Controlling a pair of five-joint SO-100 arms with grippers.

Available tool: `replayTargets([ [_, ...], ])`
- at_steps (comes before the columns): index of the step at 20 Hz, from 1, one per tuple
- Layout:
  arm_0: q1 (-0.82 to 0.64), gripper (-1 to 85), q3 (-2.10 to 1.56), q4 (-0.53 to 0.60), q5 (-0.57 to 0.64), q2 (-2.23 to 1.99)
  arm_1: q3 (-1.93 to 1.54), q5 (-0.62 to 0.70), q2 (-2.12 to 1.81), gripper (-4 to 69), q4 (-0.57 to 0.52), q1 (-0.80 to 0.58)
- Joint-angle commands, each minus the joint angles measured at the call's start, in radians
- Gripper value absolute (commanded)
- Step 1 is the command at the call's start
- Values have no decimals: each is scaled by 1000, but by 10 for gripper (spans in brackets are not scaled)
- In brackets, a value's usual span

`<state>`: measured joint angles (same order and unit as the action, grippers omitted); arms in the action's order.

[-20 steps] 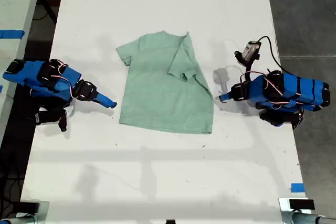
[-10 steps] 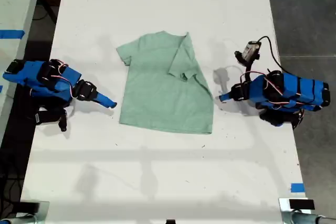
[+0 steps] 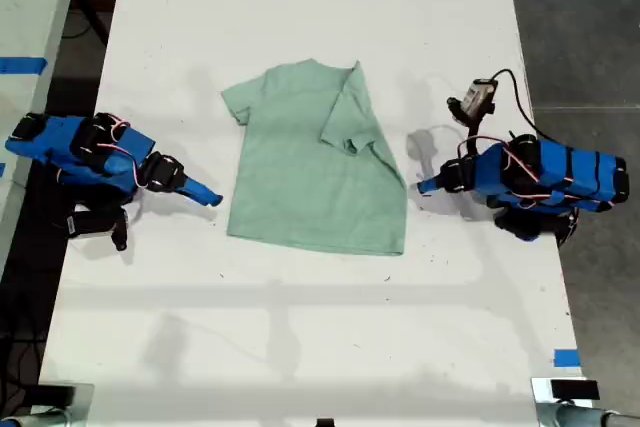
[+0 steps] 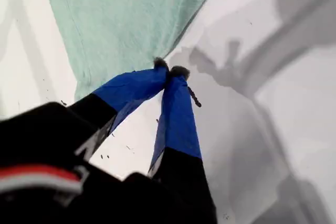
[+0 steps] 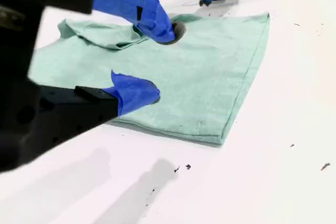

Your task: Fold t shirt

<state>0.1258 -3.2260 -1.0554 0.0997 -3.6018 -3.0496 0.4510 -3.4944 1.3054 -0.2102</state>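
Observation:
The pale mint-green t shirt (image 3: 300, 177) lies flat on the white table (image 3: 300, 347), neck toward the far edge. Its sleeve on the exterior view's right is folded in over the body. My first gripper (image 3: 425, 185) is shut and empty, resting just off the shirt's edge on the exterior view's right. In the first wrist view its tips (image 4: 170, 69) meet just off the cloth (image 4: 121, 19). My second gripper (image 3: 205, 195) sits a little off the shirt on the exterior view's left. It stands open (image 5: 157, 61) and empty, facing the shirt (image 5: 210, 72).
A small grey camera module (image 3: 478, 97) on a black cable sits behind the first arm. Blue tape marks (image 3: 566, 357) lie near the table's edge. Dark floor (image 3: 580, 27) borders the table on the exterior view's right.

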Motion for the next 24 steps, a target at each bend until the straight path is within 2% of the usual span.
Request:
replayTargets([
  [1,11,149,-6,21,9,-5,-52,-11,-17,13,-2,5],
  [24,11,149,-6,21,9,-5,-55,-18,-17,13,-2,6],
])
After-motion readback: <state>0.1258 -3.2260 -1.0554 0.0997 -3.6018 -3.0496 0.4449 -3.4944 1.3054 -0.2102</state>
